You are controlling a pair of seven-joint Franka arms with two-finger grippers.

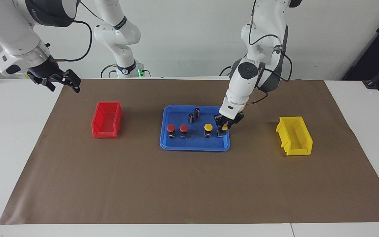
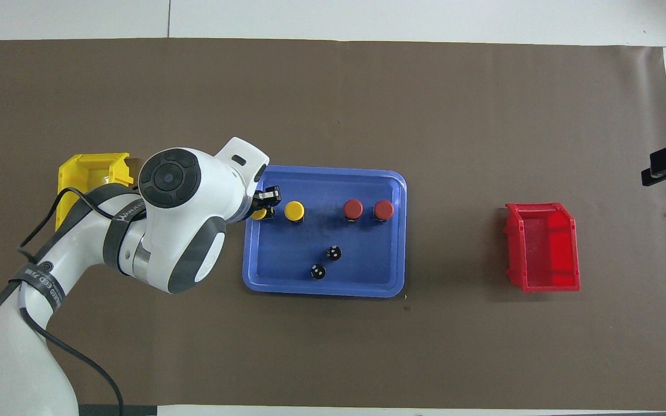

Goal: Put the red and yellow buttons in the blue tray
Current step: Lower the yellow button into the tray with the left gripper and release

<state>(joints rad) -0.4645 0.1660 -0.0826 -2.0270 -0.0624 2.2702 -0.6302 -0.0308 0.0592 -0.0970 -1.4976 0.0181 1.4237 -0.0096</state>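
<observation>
While right gripper (image 1: 55, 80) waits, left gripper (image 1: 224, 124) clamped on yellow button (image 1: 224, 127), upright, directly over blue tray (image 1: 194, 145) corner, left arm's end; right fingers: open.

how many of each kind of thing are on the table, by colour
red buttons: 2, in the blue tray
yellow buttons: 2, in the tray; the left gripper is down at one
dark cylinders: 2, in the tray
blue tray: 1
red bin: 1
yellow bin: 1
total: 9
</observation>
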